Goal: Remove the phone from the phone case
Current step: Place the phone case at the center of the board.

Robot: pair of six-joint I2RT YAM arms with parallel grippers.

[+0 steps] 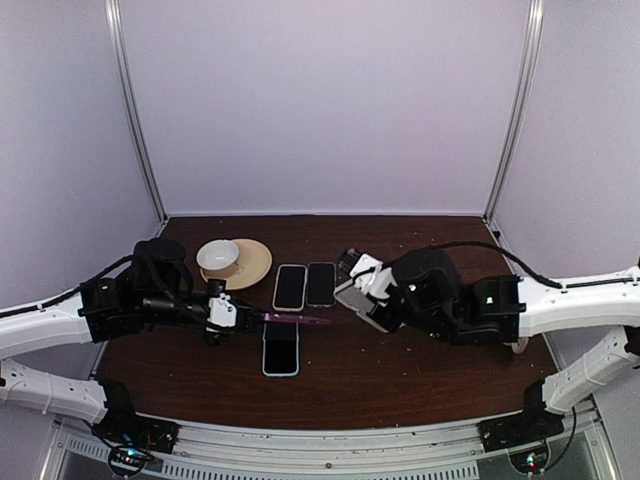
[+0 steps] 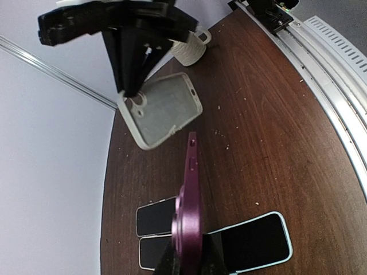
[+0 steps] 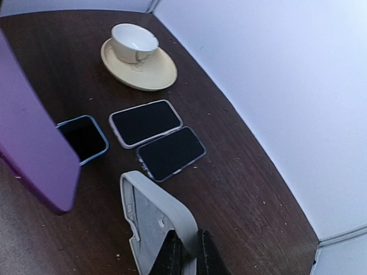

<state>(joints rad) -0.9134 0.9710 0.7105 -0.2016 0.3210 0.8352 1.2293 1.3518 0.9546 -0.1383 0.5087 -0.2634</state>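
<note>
Both wrist views show the case's (image 2: 163, 112) empty inside; right gripper (image 2: 130, 94) pinches it, left gripper (image 2: 188, 258) clamps the purple phone (image 2: 188, 200).

Soft, even light fills all three views, and the pale lilac-white enclosure walls (image 1: 320, 100) look bright and flat. The dark brown wooden desk (image 1: 420, 360) carries only faint, diffuse shadows beneath the arms. Both wrist views bend strongly at the edges: the ribbed white metal rail (image 2: 338, 57) curves at upper right. The purple flat phone (image 3: 28, 143), close to the lens at left, looks soft, while the pale grey rubbery phone case (image 2: 163, 109) reads sharp.
</note>
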